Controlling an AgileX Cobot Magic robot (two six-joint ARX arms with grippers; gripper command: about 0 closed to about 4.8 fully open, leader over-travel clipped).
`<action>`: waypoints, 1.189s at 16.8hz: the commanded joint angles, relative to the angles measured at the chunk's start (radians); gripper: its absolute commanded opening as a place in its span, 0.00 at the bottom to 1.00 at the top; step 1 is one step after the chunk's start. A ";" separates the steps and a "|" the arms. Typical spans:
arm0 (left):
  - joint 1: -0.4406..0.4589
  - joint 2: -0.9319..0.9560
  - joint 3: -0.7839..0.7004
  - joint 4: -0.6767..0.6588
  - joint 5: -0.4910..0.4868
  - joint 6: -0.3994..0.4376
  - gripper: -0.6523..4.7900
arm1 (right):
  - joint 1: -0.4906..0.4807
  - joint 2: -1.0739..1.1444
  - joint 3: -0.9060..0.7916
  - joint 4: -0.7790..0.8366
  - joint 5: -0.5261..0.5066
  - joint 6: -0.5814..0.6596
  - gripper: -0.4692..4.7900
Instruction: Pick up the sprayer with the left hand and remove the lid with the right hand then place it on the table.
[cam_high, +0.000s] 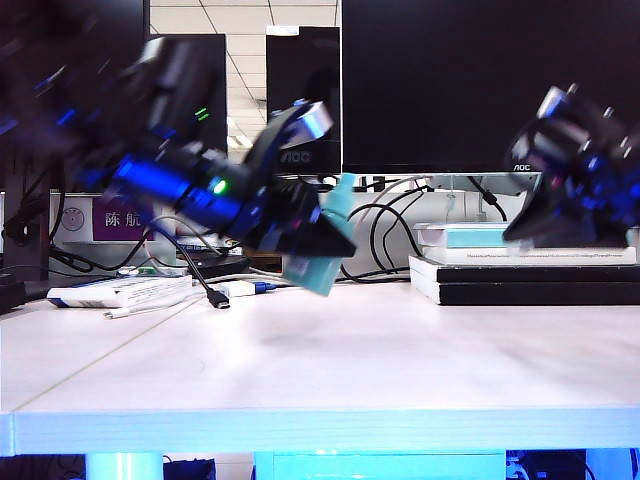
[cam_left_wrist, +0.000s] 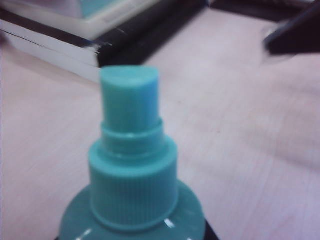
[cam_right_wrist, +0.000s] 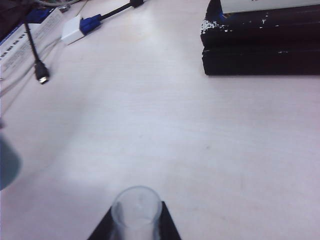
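Right wrist view: the right hand's jaws stand narrow, pinching the lid, a small clear thin-walled cylinder, slick-looking, held above bare desk. Exterior view: the left hand, left of centre, has its jaws clamped on the sprayer, a teal plastic bottle tilted in the air, its ribbed collar and smooth pale nozzle uncovered.

Risks, as judged:
- The lid could roll off on release if let go from height, being round and light.
- It could squirt from the pinch; smooth plastic gives little purchase.
- The stacked black books far right and loose cables far left narrow the landing area.
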 joint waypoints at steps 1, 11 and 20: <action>0.000 -0.003 -0.119 0.312 -0.006 -0.058 0.11 | 0.000 0.051 0.002 0.098 0.039 -0.005 0.08; 0.028 0.168 -0.194 0.675 -0.130 -0.260 0.11 | 0.000 0.285 0.002 0.293 0.139 -0.032 0.08; 0.028 0.235 -0.193 0.678 -0.212 -0.276 0.11 | 0.000 0.383 0.002 0.375 0.179 -0.058 0.08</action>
